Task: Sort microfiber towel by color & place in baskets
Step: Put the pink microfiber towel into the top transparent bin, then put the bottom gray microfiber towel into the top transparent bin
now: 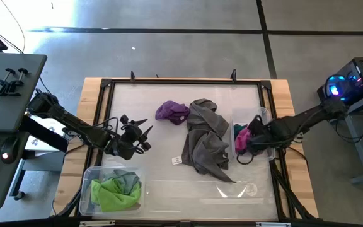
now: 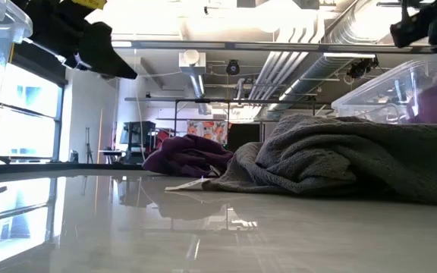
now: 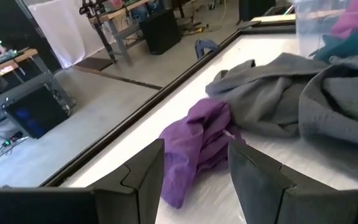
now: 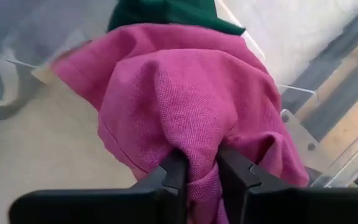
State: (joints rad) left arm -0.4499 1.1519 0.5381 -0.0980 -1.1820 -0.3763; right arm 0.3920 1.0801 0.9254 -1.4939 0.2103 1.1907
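My right gripper (image 4: 201,171) points down over the small clear basket (image 1: 261,135) at the table's right and is shut on a magenta towel (image 1: 241,139). A dark green towel (image 4: 166,12) lies in that basket. My left gripper (image 3: 194,180) hovers open at the table's left, level, facing a crumpled purple towel (image 3: 197,146) that lies on the table. A large grey towel (image 1: 205,142) lies heaped in the middle. The wide basket (image 1: 88,183) at the near left holds a lime green towel (image 1: 115,192) and a grey one. My right gripper pinches a raised fold of the magenta towel (image 4: 201,146) between its two fingers, coming from above and pointing down. The cloth spreads out below the fingers over the small basket's left part, next to the dark green towel. Whether it rests there I cannot tell.
A small white tag (image 1: 177,160) lies on the table near the grey towel's left edge. A black frame (image 1: 181,81) runs round the table top. The table surface between the wide basket and the grey towel is bare and shiny.
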